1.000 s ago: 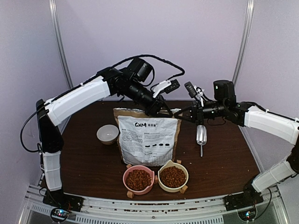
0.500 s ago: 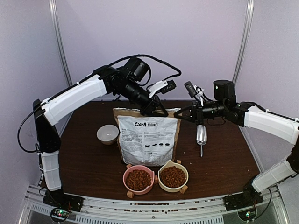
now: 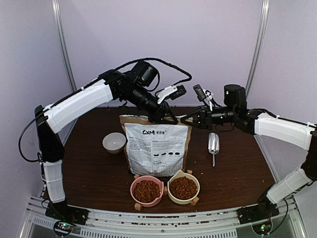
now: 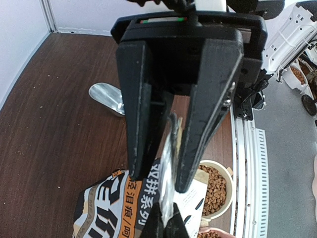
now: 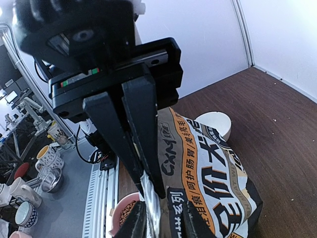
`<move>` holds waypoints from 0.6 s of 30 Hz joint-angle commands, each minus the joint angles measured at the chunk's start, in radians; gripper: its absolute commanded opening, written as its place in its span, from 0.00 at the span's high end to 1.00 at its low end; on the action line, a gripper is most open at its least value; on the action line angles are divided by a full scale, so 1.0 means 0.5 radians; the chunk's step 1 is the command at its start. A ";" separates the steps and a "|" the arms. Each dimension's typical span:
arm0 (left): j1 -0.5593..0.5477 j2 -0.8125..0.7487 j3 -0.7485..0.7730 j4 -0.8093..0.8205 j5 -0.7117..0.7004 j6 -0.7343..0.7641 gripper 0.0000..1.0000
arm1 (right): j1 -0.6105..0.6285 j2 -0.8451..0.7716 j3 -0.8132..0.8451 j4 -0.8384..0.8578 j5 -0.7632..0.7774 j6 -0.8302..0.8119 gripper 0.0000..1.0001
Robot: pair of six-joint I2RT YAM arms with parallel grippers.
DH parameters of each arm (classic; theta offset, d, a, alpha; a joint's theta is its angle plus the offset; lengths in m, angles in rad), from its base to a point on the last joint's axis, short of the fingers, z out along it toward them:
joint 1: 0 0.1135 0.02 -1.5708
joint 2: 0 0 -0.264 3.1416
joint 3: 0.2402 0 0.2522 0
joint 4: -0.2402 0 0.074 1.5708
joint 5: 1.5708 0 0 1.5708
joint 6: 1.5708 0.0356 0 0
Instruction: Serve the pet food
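— Pet food [image 3: 146, 191], seen from overhead: heaped in the pink bowl [image 3: 132, 189] and the cream bowl [image 3: 198, 187], well below both hands, on the near side of the standing bag [image 3: 156, 148].
— And the hands?
— The left gripper [image 3: 171, 119] is at the bag's top edge, the right gripper [image 3: 184, 119] just beside it, tips facing each other. A metal scoop [image 3: 213, 143] lies under the right arm.
— The left wrist camera?
— Its fingers [image 4: 138, 124] are pinched on the bag's thin upper edge. Pet food shows in the cream bowl beyond the fingertips, the metal scoop off to one side.
— The right wrist?
— Its fingers [image 5: 143, 134] stand narrow, with the bag's edge at their tips. Whether they clamp it, I cannot tell. A little pet food shows in the pink bowl past the tips, and a white bowl [image 5: 213, 124] sits beyond the bag.
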 commanded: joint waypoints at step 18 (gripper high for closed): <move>0.131 -0.253 -0.215 -0.037 -0.230 0.064 0.85 | 0.018 -0.020 0.094 -0.027 0.008 -0.054 1.00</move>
